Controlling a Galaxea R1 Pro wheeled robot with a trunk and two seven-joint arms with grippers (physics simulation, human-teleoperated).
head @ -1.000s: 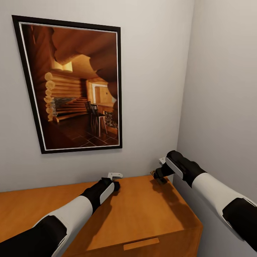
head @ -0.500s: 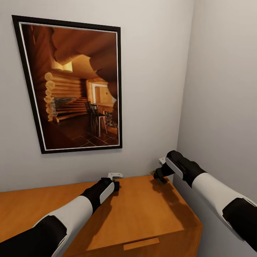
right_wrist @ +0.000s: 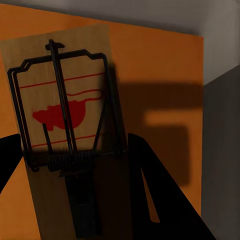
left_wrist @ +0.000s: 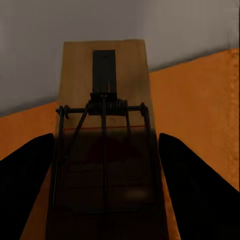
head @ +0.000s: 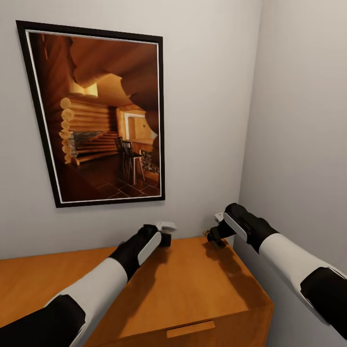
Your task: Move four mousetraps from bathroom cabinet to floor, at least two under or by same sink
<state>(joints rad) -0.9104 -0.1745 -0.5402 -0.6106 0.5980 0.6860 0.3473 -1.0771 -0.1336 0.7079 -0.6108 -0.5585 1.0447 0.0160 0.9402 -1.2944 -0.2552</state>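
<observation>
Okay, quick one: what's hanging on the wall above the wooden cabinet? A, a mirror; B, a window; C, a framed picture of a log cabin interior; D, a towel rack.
C: the head view shows a black-framed picture of a log cabin interior on the wall above the cabinet.

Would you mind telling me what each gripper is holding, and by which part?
Each holds a mousetrap by one end of its board: the left gripper its mousetrap, the right gripper another mousetrap.
</observation>
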